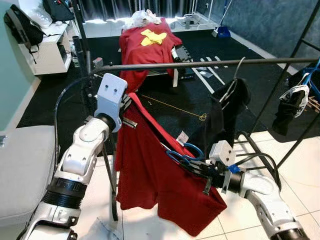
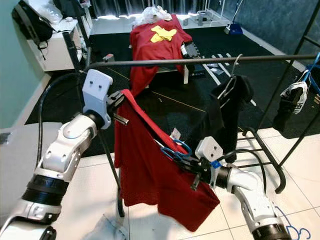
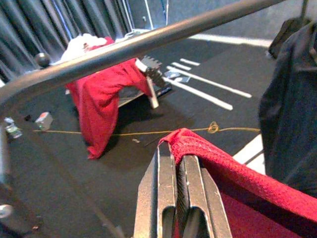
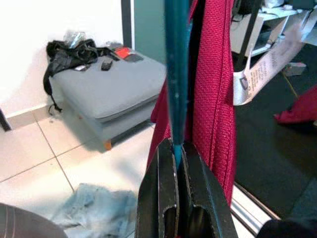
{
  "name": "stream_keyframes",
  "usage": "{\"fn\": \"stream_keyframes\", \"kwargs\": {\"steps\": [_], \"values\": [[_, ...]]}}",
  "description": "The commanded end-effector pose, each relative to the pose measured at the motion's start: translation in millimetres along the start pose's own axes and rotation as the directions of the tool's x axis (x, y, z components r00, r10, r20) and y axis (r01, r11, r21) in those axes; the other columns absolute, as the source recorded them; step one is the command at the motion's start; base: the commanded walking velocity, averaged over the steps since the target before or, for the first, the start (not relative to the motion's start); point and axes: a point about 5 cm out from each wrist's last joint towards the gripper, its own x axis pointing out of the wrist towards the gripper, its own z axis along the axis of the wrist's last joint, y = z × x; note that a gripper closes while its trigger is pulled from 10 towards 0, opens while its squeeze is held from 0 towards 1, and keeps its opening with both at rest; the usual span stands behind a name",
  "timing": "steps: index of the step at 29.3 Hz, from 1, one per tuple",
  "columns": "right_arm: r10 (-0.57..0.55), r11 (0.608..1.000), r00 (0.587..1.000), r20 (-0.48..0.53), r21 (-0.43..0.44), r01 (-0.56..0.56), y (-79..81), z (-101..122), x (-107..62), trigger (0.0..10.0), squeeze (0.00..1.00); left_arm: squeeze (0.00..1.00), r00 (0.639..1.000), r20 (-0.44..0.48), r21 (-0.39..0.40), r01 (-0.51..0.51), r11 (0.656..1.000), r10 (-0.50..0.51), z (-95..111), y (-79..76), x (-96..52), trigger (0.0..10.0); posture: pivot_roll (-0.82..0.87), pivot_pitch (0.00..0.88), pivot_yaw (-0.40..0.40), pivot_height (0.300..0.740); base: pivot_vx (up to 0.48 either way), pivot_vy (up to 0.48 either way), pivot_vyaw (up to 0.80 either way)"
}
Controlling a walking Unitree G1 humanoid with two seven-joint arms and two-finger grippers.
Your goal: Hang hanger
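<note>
1. Hanger [image 1: 182,156], blue, thin-wired, threaded into the wide opening of a red shirt [image 1: 160,185]; held low and in front, below the dark rail [image 1: 210,63] of the clothes rack and near a black garment [image 1: 227,112] already hanging there.
2. Right gripper [image 1: 194,167] clamped narrow on hanger, blue wire pinched between the fingers [image 4: 168,198] in the right wrist view, white care label [image 4: 262,69] dangling just beside.
3. Left gripper [image 1: 127,107] pinched tight on red shirt at one end of the wide opening, raised close under the rail; fabric folded over the fingers [image 3: 181,188] in the left wrist view.
4. Handling, as a judgement: hanger likely light and fairly stiff, though thin enough to twist in a narrow pinch; shirt soft, limp, heavier than the wire, prone to swinging and sliding off a shoulder arm.
5. Best hold probably near the hook's base, leaving the hook free for the rail; cloth supported at the opening's edge only.
6. Not yet hung: hook clearly below the rail.
7. Elsewhere: second red cloth [image 1: 147,42] draped over a bench [image 1: 180,55] on the dark carpet, grey cushion [image 1: 22,165] to the left.
</note>
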Motion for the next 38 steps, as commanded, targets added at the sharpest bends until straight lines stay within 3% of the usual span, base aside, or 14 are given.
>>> {"fn": "stream_keyframes", "kwargs": {"steps": [1,3,7,10,12,15,24,27,32,33,34,36,37,38], "values": [[-0.008,1.0,1.0,0.004,-0.008,0.008,2.8,-2,-3.3,10.0,0.0,0.0,0.997,0.048,0.038,-0.06,0.997,0.058,12,17.1,1.2,0.0,0.05,0.074,0.013,0.74,0.0,0.0,0.0],[0.0,1.0,0.996,0.087,-0.003,0.001,15.8,4,-2.0,10.0,0.0,0.0,0.998,0.011,0.076,-0.065,0.995,0.064,5,20.0,3.7,0.0,0.05,0.074,0.015,0.74,0.0,0.0,0.0],[-0.027,1.0,0.983,0.182,0.02,0.024,22.9,13,-2.4,10.0,0.0,0.0,0.997,-0.03,0.089,-0.071,0.994,0.074,-4,20.9,5.3,0.0,0.05,0.074,0.02,0.74,0.0,0.0,0.0],[-0.027,1.0,0.983,0.182,0.02,0.024,22.9,13,-2.4,10.0,0.0,0.0,0.997,-0.03,0.089,-0.071,0.994,0.074,-4,20.9,5.3,0.0,0.05,0.074,0.02,0.74,0.0,0.0,0.0],[-0.072,0.997,0.957,0.281,0.039,0.064,23.7,27,-2.3,10.0,0.0,0.0,0.993,-0.075,0.076,-0.083,0.994,0.089,-17,21.5,4.4,0.0,0.05,0.074,0.023,0.74,0.0,0.0,0.0],[-0.081,0.997,0.937,0.339,0.034,0.074,25.2,39,-1.2,10.0,0.0,0.0,0.987,-0.117,0.056,-0.101,0.993,0.107,-30,23.0,3.1,0.0,0.05,0.07,0.022,0.74,0.0,0.0,0.0],[-0.133,0.988,0.893,0.431,-0.011,0.153,19.6,60,3.0,10.0,0.0,0.0,0.983,-0.167,0.011,-0.077,0.997,0.078,-48,16.1,-0.4,0.0,0.05,0.068,0.026,0.74,0.0,0.0,0.0],[-0.277,0.944,0.817,0.507,-0.014,0.329,-1.7,76,5.3,10.0,0.0,0.0,0.992,-0.087,-0.11,0.084,0.99,-0.094,-37,-10.4,-5.5,0.0,0.04,0.066,0.029,0.74,0.0,0.0,0.0],[-0.31,0.931,0.8,0.514,-0.008,0.366,-7.6,79,6.6,10.0,0.0,0.0,0.989,-0.057,-0.149,0.129,0.98,-0.139,-32,-18.0,-8.0,0.0,0.04,0.065,0.029,0.74,0.0,0.0,0.0],[-0.347,0.918,0.782,0.517,0.014,0.397,-16.0,80,10.9,10.0,0.0,0.0,0.975,0.007,-0.204,0.217,0.955,-0.221,-20,-32.7,-13.6,0.0,0.05,0.062,0.023,0.74,0.0,0.0,0.0],[-0.347,0.918,0.782,0.517,0.014,0.397,-16.0,80,10.9,10.0,0.0,0.0,0.975,0.007,-0.204,0.217,0.955,-0.221,-20,-32.7,-13.6,0.0,0.05,0.062,0.023,0.74,0.0,0.0,0.0],[-0.382,0.906,0.78,0.495,0.032,0.423,-27.9,79,20.7,10.0,0.0,0.0,0.926,0.124,-0.267,0.377,0.887,-0.356,5,-58.9,-25.6,0.0,0.06,0.057,0.016,0.74,0.0,0.0,0.0],[-0.352,0.913,0.811,0.468,-0.019,0.408,-30.5,77,28.8,10.0,0.0,0.0,0.886,0.198,-0.297,0.462,0.836,-0.419,22,-73.5,-32.2,0.0,0.06,0.051,0.014,0.74,0.0,0.0,0.0],[-0.352,0.913,0.811,0.468,-0.019,0.408,-30.5,77,28.8,10.0,0.0,0.0,0.886,0.198,-0.297,0.462,0.836,-0.419,22,-73.5,-32.2,0.0,0.06,0.051,0.014,0.74,0.0,0.0,0.0]]}}
